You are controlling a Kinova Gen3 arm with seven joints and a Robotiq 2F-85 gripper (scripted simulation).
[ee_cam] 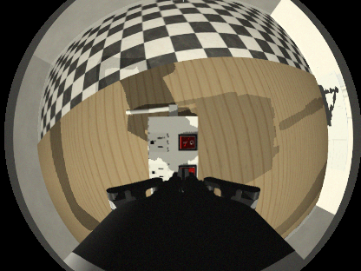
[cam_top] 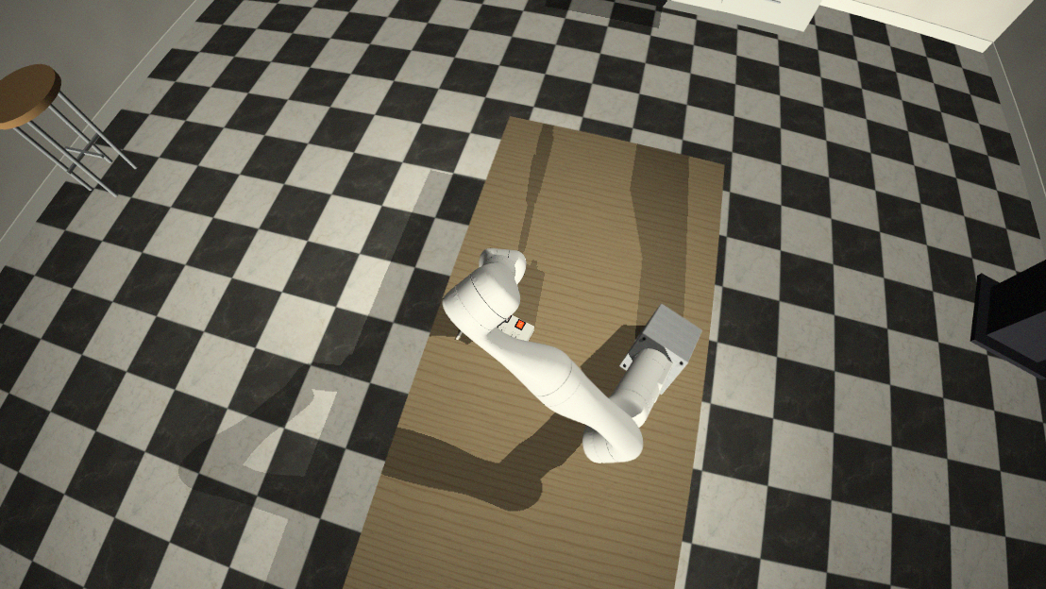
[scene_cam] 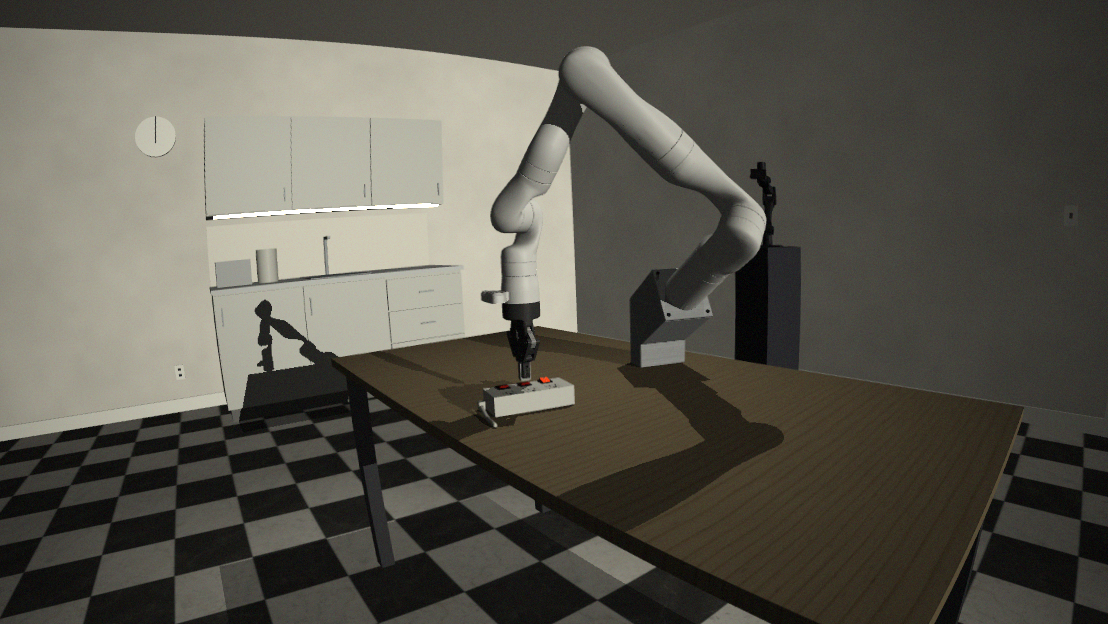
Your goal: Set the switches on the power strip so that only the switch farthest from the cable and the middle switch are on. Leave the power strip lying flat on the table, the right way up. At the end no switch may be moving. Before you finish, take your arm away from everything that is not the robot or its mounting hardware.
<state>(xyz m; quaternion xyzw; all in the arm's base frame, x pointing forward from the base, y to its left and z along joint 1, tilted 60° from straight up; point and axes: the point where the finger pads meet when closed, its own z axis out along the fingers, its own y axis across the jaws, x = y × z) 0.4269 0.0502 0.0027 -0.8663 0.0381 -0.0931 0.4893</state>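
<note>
A white power strip [scene_cam: 528,395] lies flat on the wooden table near its left edge, with a short cable stub [scene_cam: 488,419] at its near end. It carries three red rocker switches. The switch farthest from the cable [scene_cam: 545,379] glows bright orange-red; it also shows in the overhead view [cam_top: 520,324]. The switch nearest the cable [ee_cam: 187,142] is dark red. My gripper [scene_cam: 524,373] [ee_cam: 183,175] is shut and empty, pointing straight down with its fingertips on or just above the middle switch. The arm hides most of the strip in the overhead view.
The robot's grey base block [scene_cam: 660,317] stands on the table to the right of the strip. The table's left edge [scene_cam: 403,403] runs close to the strip. A stool [cam_top: 32,94] stands on the checkered floor far to the left.
</note>
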